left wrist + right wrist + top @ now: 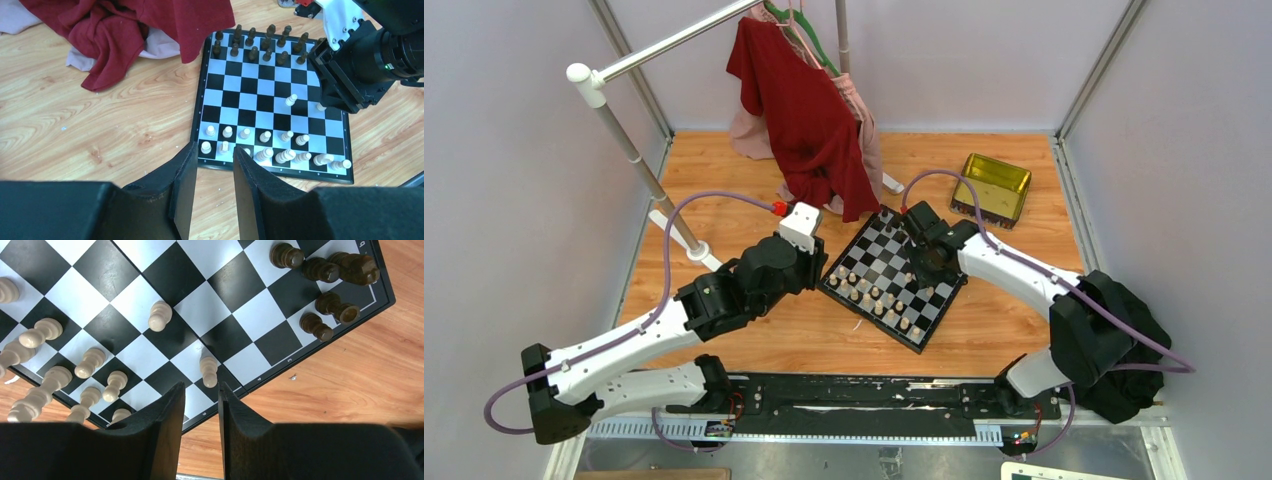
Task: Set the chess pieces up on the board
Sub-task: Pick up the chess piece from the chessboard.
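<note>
The board (879,250) lies tilted at mid-table. Cream chess pieces (265,150) fill its two near rows, and dark ones (260,42) stand along the far rows. My left gripper (214,148) hangs open over the board's near left corner with nothing between its fingers. Two cream pawns stand out in the middle squares. My right gripper (201,386) is open above the board's right edge, and one cream pawn (209,371) stands just beyond its fingertips, not gripped. The other pawn (160,316) is further in. From above, the right gripper (922,272) hides some of the squares.
A gold-yellow tin (991,187) sits at the back right. A red garment (809,120) on a white rack (639,165) drapes onto the table, touching the board's far corner. Black cloth (1129,350) lies by the right arm's base.
</note>
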Controlling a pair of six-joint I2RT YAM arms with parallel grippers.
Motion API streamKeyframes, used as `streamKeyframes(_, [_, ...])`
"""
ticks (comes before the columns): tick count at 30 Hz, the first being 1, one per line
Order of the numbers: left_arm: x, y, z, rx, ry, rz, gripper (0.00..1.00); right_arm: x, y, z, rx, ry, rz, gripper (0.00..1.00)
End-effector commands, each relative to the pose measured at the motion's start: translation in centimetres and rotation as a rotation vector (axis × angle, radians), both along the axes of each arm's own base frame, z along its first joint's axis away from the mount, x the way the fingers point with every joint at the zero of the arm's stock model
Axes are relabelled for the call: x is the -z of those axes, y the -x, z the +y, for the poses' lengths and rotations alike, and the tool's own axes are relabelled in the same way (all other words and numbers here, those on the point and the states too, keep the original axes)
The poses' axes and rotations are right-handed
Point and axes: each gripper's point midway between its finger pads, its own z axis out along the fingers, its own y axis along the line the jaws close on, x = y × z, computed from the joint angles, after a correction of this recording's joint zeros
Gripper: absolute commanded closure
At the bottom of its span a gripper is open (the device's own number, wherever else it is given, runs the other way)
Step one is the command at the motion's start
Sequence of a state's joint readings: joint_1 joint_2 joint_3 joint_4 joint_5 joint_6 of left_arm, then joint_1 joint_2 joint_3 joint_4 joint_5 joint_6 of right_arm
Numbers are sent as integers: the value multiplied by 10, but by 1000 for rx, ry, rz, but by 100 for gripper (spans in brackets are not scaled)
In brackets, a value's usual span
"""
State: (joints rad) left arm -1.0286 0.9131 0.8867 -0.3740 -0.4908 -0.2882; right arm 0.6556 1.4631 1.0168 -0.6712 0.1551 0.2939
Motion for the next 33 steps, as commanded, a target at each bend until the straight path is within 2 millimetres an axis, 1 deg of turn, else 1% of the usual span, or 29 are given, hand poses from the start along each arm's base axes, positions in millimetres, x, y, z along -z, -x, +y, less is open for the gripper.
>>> streamKeyframes(1, [-14,-3,-2,-5,14,-13,62,12,-2,-4,6,-12,26,66])
streamKeyframes(7, [-14,-5,-2,-9,4,-12,62,22,-2,-6,12,-17,46,66])
streamKeyframes(13, [-12,-5,-2,-12,0,-5,63,27,-3,-7,13,-23,56,67])
streamKeyframes(19, [-12,-5,-3,-12,0,-3,63,32,-1,-8,16,-33,77,77])
streamKeyframes(21, [-12,-5,-3,-13,-1,-2,63,33,1,-8,17,-32,82,78])
streamKeyframes(29, [-11,-4,-3,-9,3,5,63,36,6,-11,24,-30,94,76])
streamKeyframes(33, [-9,-3,-2,-9,5,11,64,36,7,-12,24,-31,99,77])
